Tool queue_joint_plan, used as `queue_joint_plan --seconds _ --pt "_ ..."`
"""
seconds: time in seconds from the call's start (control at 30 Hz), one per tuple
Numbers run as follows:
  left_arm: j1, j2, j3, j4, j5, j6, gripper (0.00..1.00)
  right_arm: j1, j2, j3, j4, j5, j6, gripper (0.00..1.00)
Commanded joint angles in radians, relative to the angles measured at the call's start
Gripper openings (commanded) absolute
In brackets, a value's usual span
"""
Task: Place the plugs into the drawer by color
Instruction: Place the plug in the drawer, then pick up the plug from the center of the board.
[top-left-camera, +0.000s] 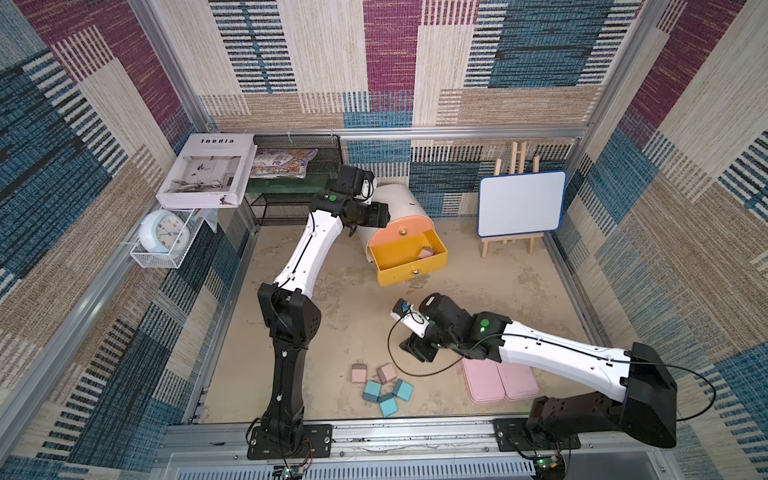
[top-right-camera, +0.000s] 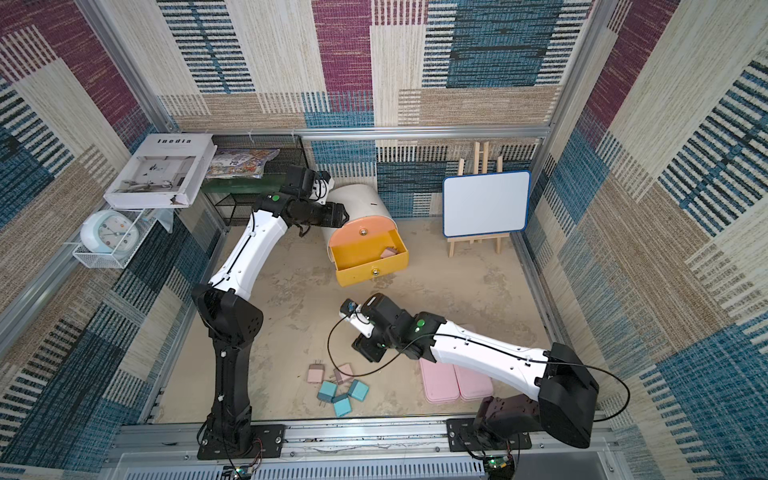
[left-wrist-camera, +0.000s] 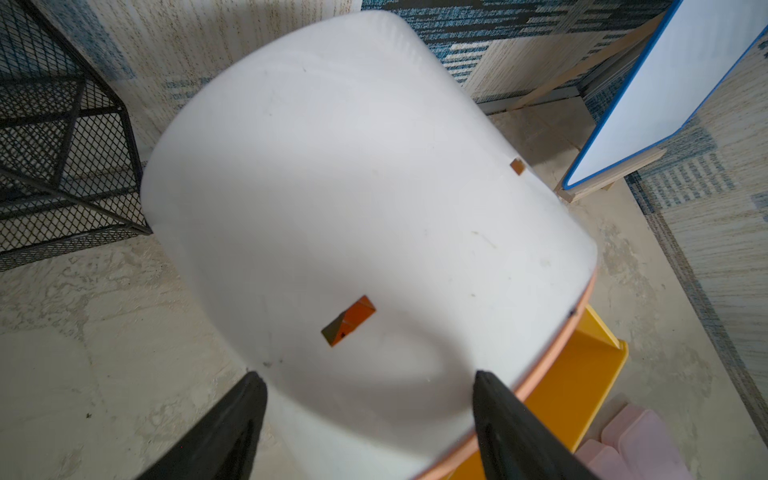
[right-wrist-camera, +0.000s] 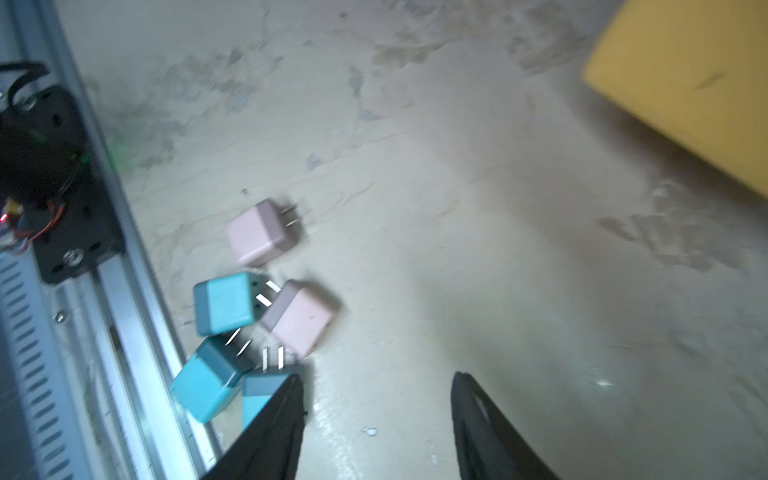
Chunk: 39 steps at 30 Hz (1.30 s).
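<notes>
The drawer is a white drum cabinet (top-left-camera: 395, 203) at the back, with a peach front (top-left-camera: 397, 232) and its yellow drawer (top-left-camera: 409, 259) pulled out. One pink plug (top-left-camera: 426, 252) lies inside it. My left gripper (left-wrist-camera: 370, 374) is open, and its fingers straddle the cabinet's white top (left-wrist-camera: 353, 187); I cannot tell whether they touch it. On the floor near the front lie two pink plugs (right-wrist-camera: 259, 232) (right-wrist-camera: 301, 318) and three blue plugs (right-wrist-camera: 226, 303) (right-wrist-camera: 205, 384) (right-wrist-camera: 259, 395). My right gripper (right-wrist-camera: 376, 376) hangs open beside them with nothing between its fingers.
Two flat pink cases (top-left-camera: 498, 380) lie under the right arm. A whiteboard on an easel (top-left-camera: 521, 203) stands at the back right. A black mesh rack (top-left-camera: 291, 183), a book (top-left-camera: 208, 170) and a clock (top-left-camera: 164, 235) are at the back left. A metal rail (top-left-camera: 374, 432) borders the front.
</notes>
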Motion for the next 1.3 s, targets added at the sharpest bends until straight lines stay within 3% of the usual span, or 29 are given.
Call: queue_joint_plan --seconds 0.0,0.37,1.03,1.27 --pt "0.001 -0.010 -0.008 -0.038 -0.009 0.009 0.81 0.062 0.033 -0.017 0.060 0.009 0.017 0.64" --pt "0.001 -0.026 -0.030 -0.038 0.005 0.000 0.81 0.112 0.248 0.020 0.093 -0.002 -0.026 0.69" --pt "-0.001 -0.028 -0.039 -0.038 0.019 -0.012 0.81 0.111 0.429 0.099 0.109 -0.008 -0.081 0.71" --pt "-0.001 -0.027 -0.043 -0.038 0.014 -0.011 0.80 0.111 0.472 0.136 0.105 -0.016 -0.085 0.58"
